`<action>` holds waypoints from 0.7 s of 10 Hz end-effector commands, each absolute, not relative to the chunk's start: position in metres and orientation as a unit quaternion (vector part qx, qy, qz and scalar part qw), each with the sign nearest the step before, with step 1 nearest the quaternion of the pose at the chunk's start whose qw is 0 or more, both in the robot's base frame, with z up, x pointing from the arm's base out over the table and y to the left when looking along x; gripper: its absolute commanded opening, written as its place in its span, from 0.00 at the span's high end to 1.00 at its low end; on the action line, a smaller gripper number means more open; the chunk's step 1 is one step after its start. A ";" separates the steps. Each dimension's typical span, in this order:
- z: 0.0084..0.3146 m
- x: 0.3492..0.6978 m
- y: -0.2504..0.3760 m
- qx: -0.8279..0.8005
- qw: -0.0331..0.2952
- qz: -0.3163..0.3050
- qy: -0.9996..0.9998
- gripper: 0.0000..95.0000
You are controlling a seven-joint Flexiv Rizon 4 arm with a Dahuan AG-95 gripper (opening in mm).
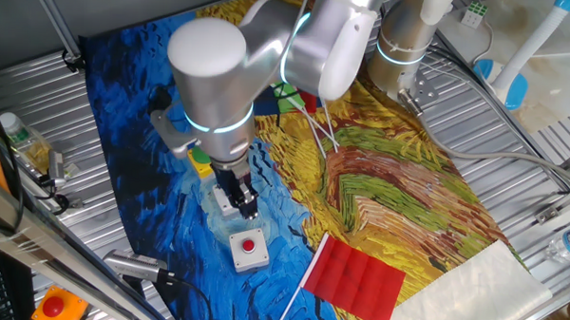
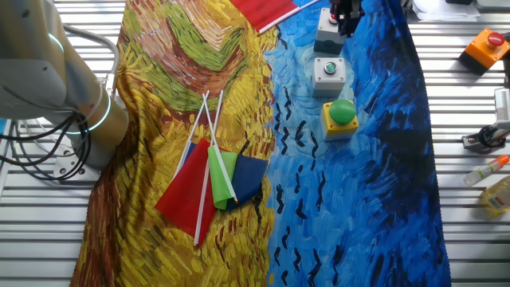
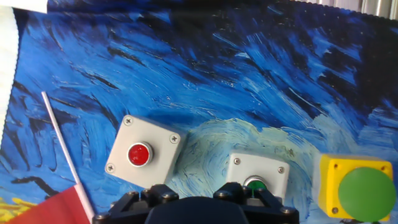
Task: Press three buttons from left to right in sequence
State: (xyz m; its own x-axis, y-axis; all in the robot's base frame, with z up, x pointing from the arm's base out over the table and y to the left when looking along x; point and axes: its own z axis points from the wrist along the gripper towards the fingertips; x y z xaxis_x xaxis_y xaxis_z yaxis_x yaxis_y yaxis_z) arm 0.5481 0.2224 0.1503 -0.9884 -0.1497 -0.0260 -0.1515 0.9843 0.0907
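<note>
Three button boxes stand in a row on the blue part of the painted cloth. The yellow box with the large green dome (image 2: 341,117) (image 3: 359,189) is at one end. The grey box with the small green button (image 2: 328,70) (image 3: 256,179) is in the middle. The grey box with the red button (image 1: 250,249) (image 3: 142,154) is at the other end. My gripper (image 1: 242,204) (image 2: 345,22) hangs over the two grey boxes. In the hand view only its dark body (image 3: 193,208) shows, between those boxes. Its fingertips are hidden.
A red flag (image 1: 357,277) lies beside the red-button box, and its stick (image 3: 62,149) reaches into the hand view. More flags (image 2: 211,179) lie on the yellow part of the cloth. An orange box with a red button (image 2: 488,46) and small bottles (image 2: 488,170) sit on the metal table.
</note>
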 end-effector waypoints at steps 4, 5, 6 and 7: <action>0.141 0.553 0.241 -0.056 0.013 0.035 0.998 0.40; 0.138 0.553 0.246 -0.053 0.014 0.034 0.998 0.40; 0.134 0.552 0.252 -0.046 0.017 0.030 0.998 0.40; 0.130 0.552 0.255 -0.045 0.018 0.028 0.998 0.40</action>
State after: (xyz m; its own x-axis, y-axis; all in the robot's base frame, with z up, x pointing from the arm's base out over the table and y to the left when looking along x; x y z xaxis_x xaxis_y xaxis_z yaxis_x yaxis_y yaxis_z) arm 0.5523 0.2564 0.1282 -0.9954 -0.0875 -0.0393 -0.0895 0.9946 0.0526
